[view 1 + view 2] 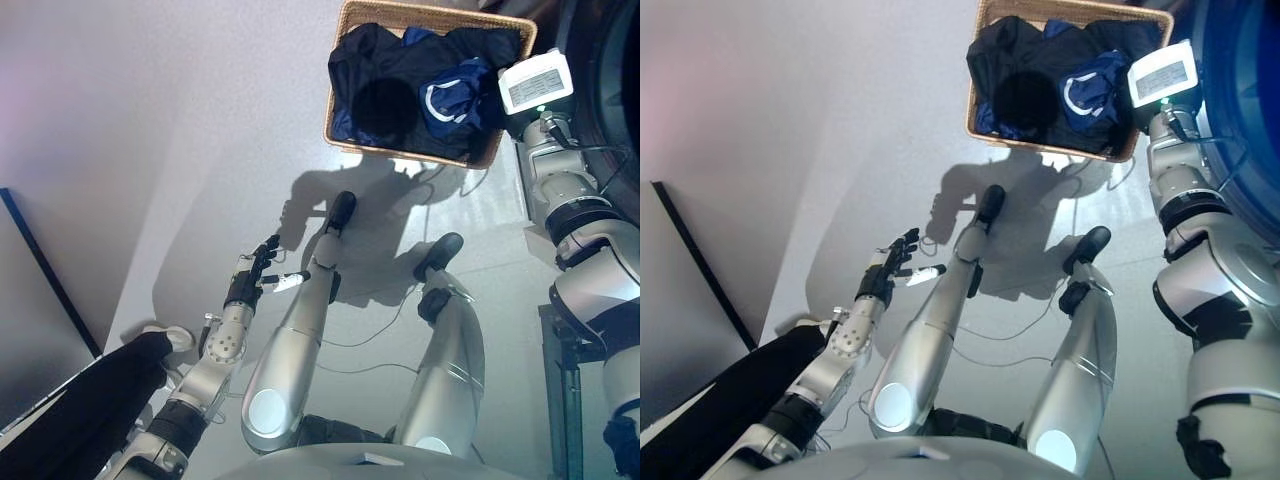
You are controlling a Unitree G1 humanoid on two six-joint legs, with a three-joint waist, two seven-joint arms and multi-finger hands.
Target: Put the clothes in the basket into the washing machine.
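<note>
The left hand [893, 268] hangs empty over the grey floor [180, 150], fingers relaxed. The right hand is beside dark blue clothes [420, 90] at the right edge of the woven wicker basket [345, 25]; its grip cannot be told.

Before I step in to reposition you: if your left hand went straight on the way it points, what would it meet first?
Nothing close: the left hand points over bare floor; the basket lies off that line, though depth is unclear.

I see a tan woven wicker basket [345, 70] holding dark navy blue clothes [400, 85], one piece marked with a curved white stripe. My left hand [890, 270] is black with a white fingertip, over a pale grey floor [180, 150]. A person's black trouser leg [90, 410] ends in a white shoe [170, 335].
</note>
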